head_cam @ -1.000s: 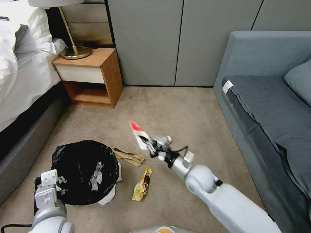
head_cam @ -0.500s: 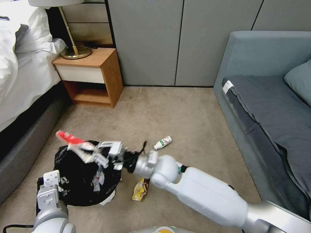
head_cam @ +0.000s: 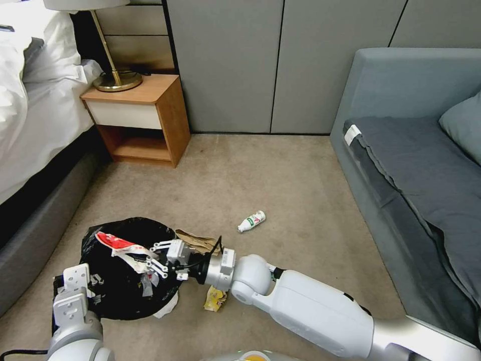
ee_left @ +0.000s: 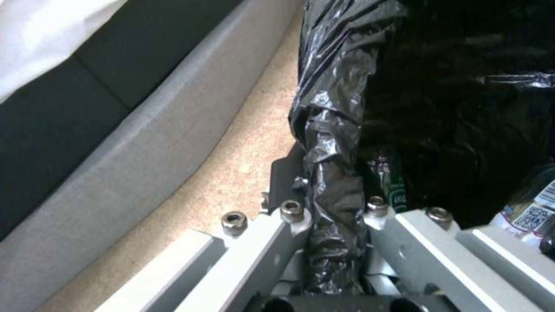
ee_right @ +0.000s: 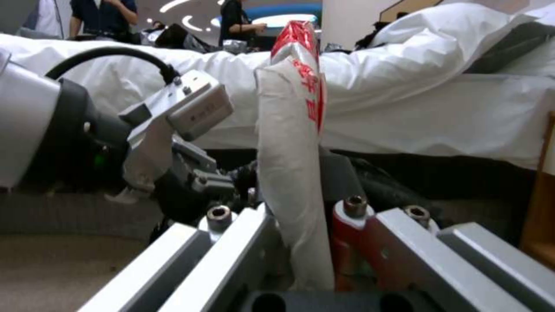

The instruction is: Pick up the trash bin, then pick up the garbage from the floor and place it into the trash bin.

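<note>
Two arms: both at the bin, the left one holding it and the right one reaching across from the robot's right.
Trash bin: the round bin lined with a crinkled glossy black plastic bag (head_cam: 128, 271) is held up off the beige carpet directly under the right gripper and just ahead of the left gripper; its white wall is hidden by the bag.
Left gripper: the left gripper (ee_left: 332, 216) is clenched on the bag-covered rim of the bin, a fold of black plastic pinched between its metal fingers (ee_left: 272, 242).
Right gripper: the right gripper (head_cam: 153, 258) hangs over the bin's open mouth, clamped on a flat white snack wrapper with red print (ee_right: 292, 173); in the head view the wrapper (head_cam: 120, 244) sticks out past the fingertips toward the bed side, above the bag's interior.
Brown paper bag: a crumpled brown paper bag (head_cam: 198, 241) lies on the carpet just behind the right wrist, beside the bin's rim.
Yellow wrapper: a yellow snack wrapper (head_cam: 214, 298) lies on the carpet beneath the right forearm, partly hidden by it.
Small bottle: a small white plastic bottle with a green and red label (head_cam: 251, 221) lies on its side well apart from both grippers, farther out on the carpet.
White scrap: a white paper scrap (head_cam: 168, 307) peeks out at the bin's near edge.
</note>
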